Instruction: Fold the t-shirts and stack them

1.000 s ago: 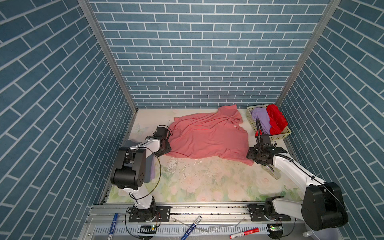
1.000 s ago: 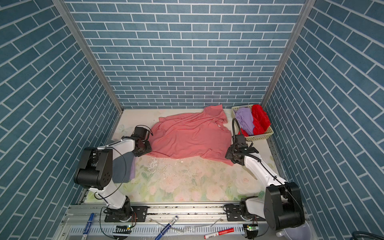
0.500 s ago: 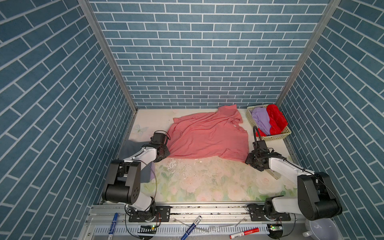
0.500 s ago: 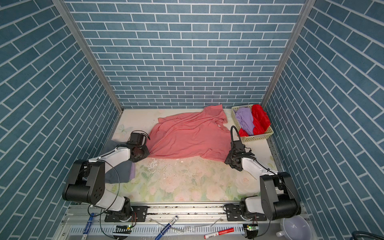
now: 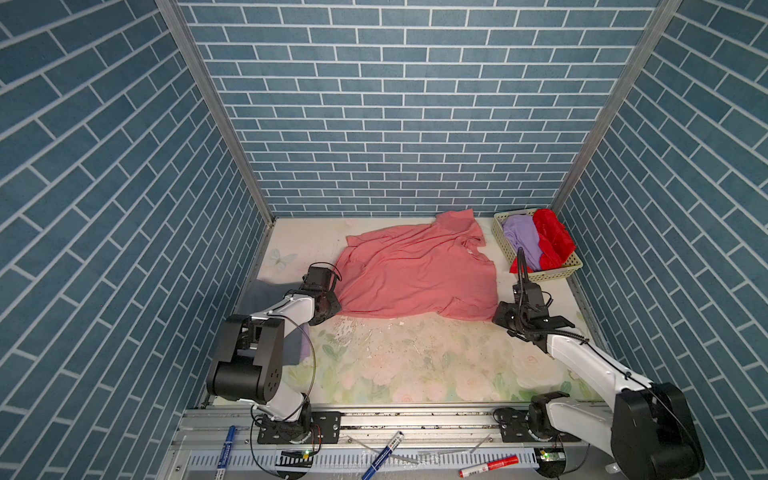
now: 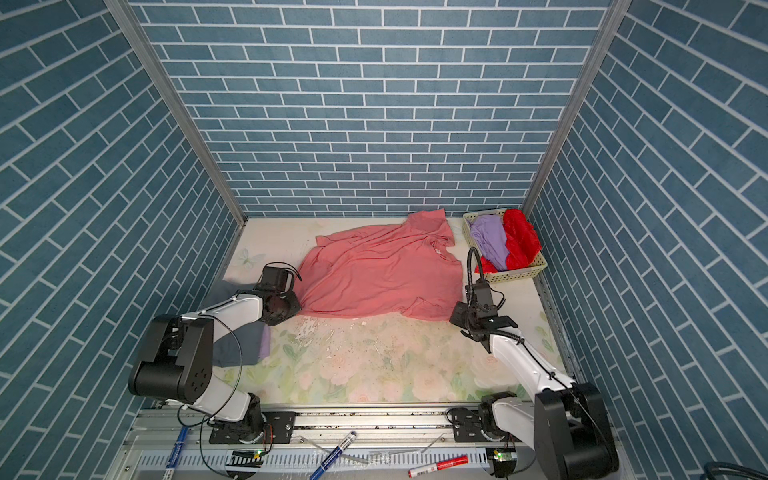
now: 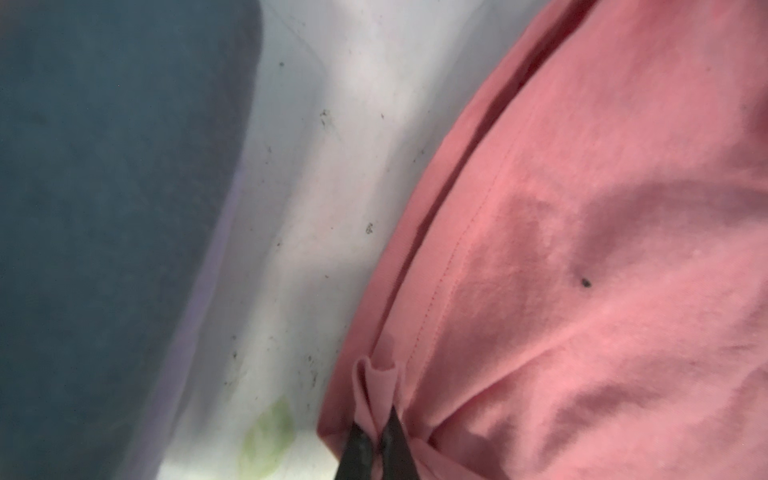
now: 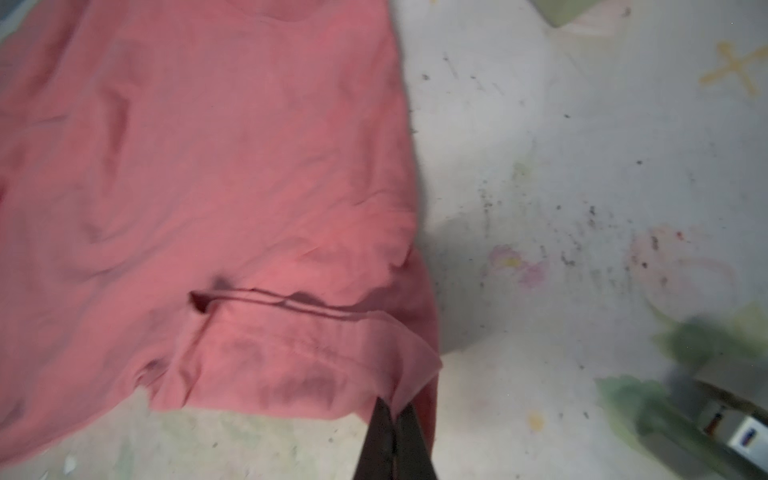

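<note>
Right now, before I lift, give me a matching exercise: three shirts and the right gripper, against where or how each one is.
1 salmon pink t-shirt
2 bright red t-shirt
3 slate grey t-shirt
4 right gripper

A in the basket
B at the table's left edge
C spread over the table's middle
D shut on the salmon pink t-shirt's near corner

Pairs: 1-C, 2-A, 3-B, 4-D

Built as two arms, left arm (image 5: 291, 309) and right arm (image 5: 582, 365): glossy white plastic shells between bulky matte black joint housings. Looped with thin black cables along each link. Bolted through black base plates with silver screws onto a grey aluminium rail (image 5: 415, 419) at 6 o'clock in both top views. Tipped with dark tapered left fingers (image 7: 359, 453) and right fingers (image 8: 380, 436).
</note>
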You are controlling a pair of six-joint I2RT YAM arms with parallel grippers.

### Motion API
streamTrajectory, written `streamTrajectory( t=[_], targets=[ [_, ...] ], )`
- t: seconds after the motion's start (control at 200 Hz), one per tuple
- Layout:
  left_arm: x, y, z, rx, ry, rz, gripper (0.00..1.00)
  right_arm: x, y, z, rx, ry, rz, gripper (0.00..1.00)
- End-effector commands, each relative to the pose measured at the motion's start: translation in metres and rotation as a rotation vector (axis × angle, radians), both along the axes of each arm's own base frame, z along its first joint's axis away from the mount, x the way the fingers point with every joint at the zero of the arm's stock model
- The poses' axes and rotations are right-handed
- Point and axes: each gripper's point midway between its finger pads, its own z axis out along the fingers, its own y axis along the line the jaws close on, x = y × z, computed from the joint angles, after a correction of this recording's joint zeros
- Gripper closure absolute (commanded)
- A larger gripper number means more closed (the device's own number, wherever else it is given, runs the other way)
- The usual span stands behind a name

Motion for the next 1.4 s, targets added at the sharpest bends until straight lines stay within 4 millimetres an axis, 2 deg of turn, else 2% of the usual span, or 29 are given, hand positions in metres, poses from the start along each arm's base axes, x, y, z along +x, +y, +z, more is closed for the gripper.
streamTrajectory(
  t=[0.0,0.05,0.075,0.115,0.165,0.26,0.295,0.355,0.41,0.48,0.505,0.575,0.79,0.865,0.93,1.015,1.11,1.32,1.395],
  targets=[
    [-0.008,0.001,-0.012,-0.003,0.044,0.004,0.93,-0.043,0.011,-0.007,-0.004,0.064,0.111,1.00],
    [-0.010,0.003,-0.012,0.004,0.045,0.008,0.93,-0.057,0.011,-0.007,0.026,0.065,0.100,1.00],
    [-0.011,0.004,-0.012,0.011,0.047,0.011,0.93,-0.063,0.007,-0.008,0.032,0.067,0.074,0.94],
    [-0.012,0.006,-0.011,0.020,0.049,0.014,0.93,-0.071,-0.004,-0.009,0.027,0.064,0.009,0.76],
    [-0.014,0.007,-0.010,0.028,0.049,0.015,0.93,-0.078,-0.024,-0.006,-0.003,0.044,-0.092,0.71],
    [-0.012,0.007,-0.008,0.032,0.045,0.008,0.93,-0.079,-0.051,0.021,-0.025,-0.091,-0.225,0.57],
    [-0.011,0.007,-0.007,0.031,0.041,0.007,0.93,-0.076,-0.054,0.033,-0.017,-0.148,-0.243,0.51],
    [-0.009,0.006,-0.007,0.026,0.039,0.004,0.93,-0.068,-0.051,0.047,0.006,-0.211,-0.233,0.46],
    [-0.007,0.003,-0.007,0.012,0.031,0.003,0.93,-0.058,-0.039,0.052,0.031,-0.227,-0.189,0.44],
    [-0.005,0.000,-0.010,-0.009,0.027,0.003,0.93,-0.041,-0.021,0.049,0.046,-0.202,-0.126,0.43],
    [-0.004,-0.001,-0.010,-0.015,0.025,0.002,0.93,-0.034,-0.013,0.048,0.054,-0.192,-0.098,0.36],
    [-0.002,-0.004,-0.011,-0.031,0.022,-0.002,0.93,-0.012,0.010,0.044,0.083,-0.173,-0.023,0.29],
    [0.001,-0.008,-0.011,-0.055,0.005,-0.005,0.93,0.061,0.059,0.024,0.106,-0.137,0.094,0.31],
    [0.000,-0.008,-0.011,-0.060,0.000,0.000,0.93,0.077,0.076,0.013,0.122,-0.113,0.126,0.33],
    [-0.001,-0.008,-0.012,-0.064,-0.004,0.005,0.93,0.084,0.082,0.003,0.118,-0.095,0.131,0.34],
    [-0.002,-0.008,-0.013,-0.065,0.000,0.007,0.93,0.088,0.091,-0.010,0.116,-0.065,0.139,0.35],
    [-0.004,-0.008,-0.014,-0.061,0.005,0.007,0.93,0.085,0.105,-0.022,0.134,-0.017,0.169,0.39],
    [-0.002,-0.007,-0.011,-0.057,-0.001,0.004,0.93,0.071,0.119,-0.039,0.103,0.048,0.202,0.41],
    [-0.001,-0.007,-0.011,-0.056,-0.001,0.003,0.93,0.065,0.123,-0.046,0.086,0.086,0.211,0.47]
  ],
)
